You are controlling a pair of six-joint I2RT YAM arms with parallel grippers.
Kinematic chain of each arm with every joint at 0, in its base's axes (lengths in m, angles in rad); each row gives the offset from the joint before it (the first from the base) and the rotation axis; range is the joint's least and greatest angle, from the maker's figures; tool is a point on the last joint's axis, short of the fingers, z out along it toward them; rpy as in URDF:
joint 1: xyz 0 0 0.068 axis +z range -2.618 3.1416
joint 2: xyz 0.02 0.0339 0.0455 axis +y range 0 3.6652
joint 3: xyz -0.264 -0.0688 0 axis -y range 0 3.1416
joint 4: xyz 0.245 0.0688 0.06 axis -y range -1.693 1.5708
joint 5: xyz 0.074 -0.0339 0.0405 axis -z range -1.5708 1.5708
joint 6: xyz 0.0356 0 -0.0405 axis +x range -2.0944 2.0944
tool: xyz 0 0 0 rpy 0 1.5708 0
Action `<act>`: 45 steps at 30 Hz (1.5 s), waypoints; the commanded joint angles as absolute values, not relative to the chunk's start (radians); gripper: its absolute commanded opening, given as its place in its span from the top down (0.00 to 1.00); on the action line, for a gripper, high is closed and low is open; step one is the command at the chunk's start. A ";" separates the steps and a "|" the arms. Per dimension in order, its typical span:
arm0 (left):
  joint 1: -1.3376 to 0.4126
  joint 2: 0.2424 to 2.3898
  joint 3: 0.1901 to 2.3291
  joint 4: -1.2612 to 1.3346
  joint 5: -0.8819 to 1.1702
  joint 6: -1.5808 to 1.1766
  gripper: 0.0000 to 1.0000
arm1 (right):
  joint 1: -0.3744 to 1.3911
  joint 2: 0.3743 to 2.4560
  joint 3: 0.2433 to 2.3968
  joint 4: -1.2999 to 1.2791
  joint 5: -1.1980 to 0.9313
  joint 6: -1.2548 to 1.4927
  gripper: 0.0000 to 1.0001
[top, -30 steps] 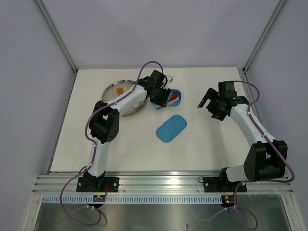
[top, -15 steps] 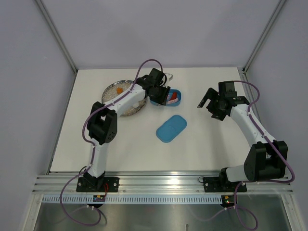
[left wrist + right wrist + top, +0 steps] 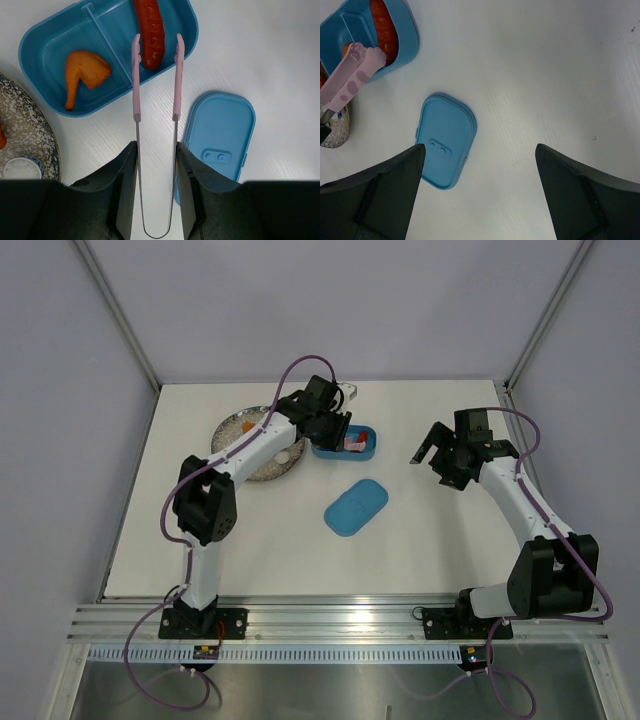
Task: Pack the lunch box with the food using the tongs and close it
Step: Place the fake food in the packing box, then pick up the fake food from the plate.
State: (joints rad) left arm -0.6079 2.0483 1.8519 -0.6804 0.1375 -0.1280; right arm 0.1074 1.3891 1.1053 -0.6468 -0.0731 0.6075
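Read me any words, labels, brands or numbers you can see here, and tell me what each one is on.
No text can be read in any view.
White piece on the plate: blue marks, too small to read.
Lid: two round dimples, no lettering.
Tongs: darker pink spots, no lettering.

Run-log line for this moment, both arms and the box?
left gripper: shut on tongs, tips either side of red sausage in lunch box | right gripper: open, empty | lid: off, beside box

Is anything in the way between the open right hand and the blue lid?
No, nothing visible. The blue lid lies flat by itself on the white table, and the right hand is open with only air between them.
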 commanded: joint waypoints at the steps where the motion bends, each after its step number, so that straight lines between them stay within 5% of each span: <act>1: -0.606 1.968 1.852 -0.629 0.114 -0.126 0.65 | 0.107 1.353 1.104 -0.618 -0.092 0.617 0.01; 13: -0.603 1.795 1.773 -0.638 0.022 -0.133 0.80 | 0.107 1.348 1.103 -0.614 -0.098 0.620 0.01; 27: -0.433 1.526 1.382 -0.693 -0.069 -0.406 0.74 | 0.107 1.376 1.081 -0.572 -0.129 0.627 0.01; 45: -0.433 1.473 1.256 -0.649 -0.178 -0.509 0.66 | 0.109 1.373 1.078 -0.574 -0.130 0.626 0.01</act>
